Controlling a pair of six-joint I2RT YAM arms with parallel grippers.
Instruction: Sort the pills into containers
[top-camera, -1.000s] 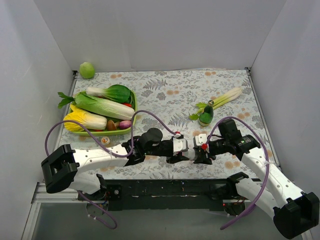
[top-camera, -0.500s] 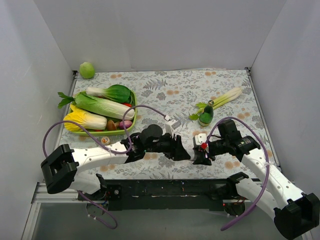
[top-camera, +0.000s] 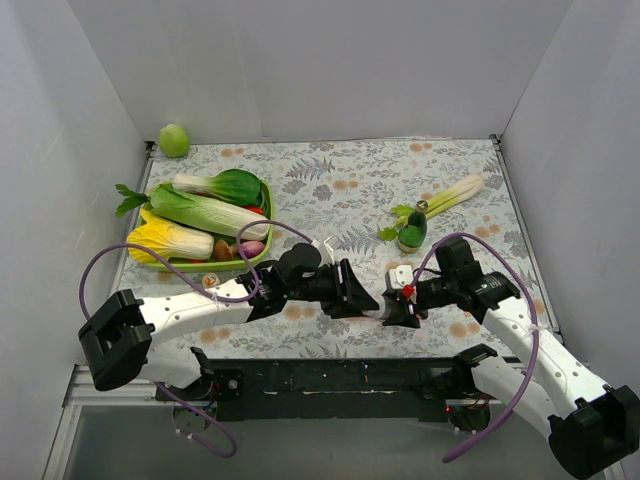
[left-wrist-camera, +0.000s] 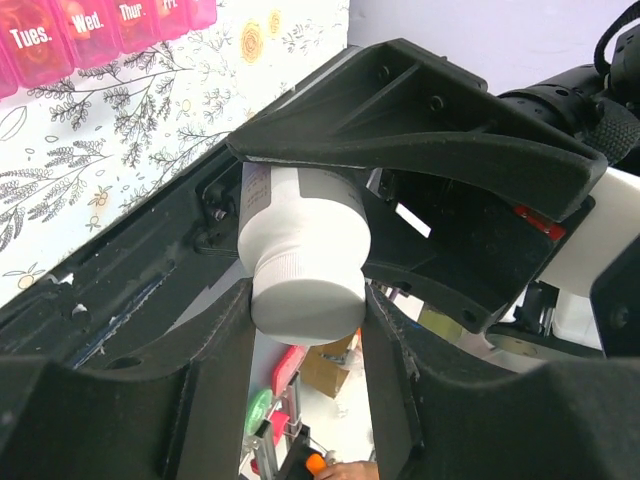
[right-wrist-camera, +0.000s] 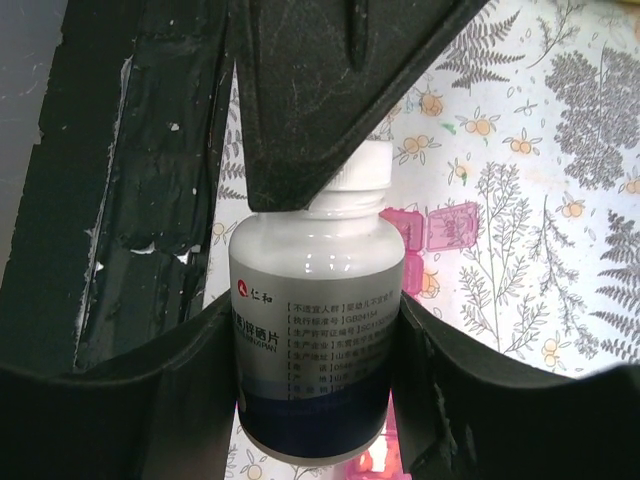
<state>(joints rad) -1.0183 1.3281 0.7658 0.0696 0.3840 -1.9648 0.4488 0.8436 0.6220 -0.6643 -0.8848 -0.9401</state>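
A white pill bottle (right-wrist-camera: 315, 340) with a printed label lies between my two grippers just above the table's front edge, and shows small in the top view (top-camera: 380, 304). My right gripper (right-wrist-camera: 316, 330) is shut on the bottle's body. My left gripper (left-wrist-camera: 306, 310) is shut on the bottle's white cap (left-wrist-camera: 305, 295). The pink pill organizer (left-wrist-camera: 100, 30), with day labels on its lids, lies on the floral cloth just beyond the bottle, and part of it shows behind the bottle in the right wrist view (right-wrist-camera: 440, 225). In the top view the grippers hide it. No loose pills show.
A green oval tray (top-camera: 190, 266) of vegetables stands at the left. A green ball (top-camera: 174, 140) sits at the back left corner. A leek (top-camera: 452, 194) and a small green vegetable (top-camera: 412, 232) lie at the right. White walls close three sides.
My left gripper has turned at the bottle's cap. My right gripper has held the bottle in place.
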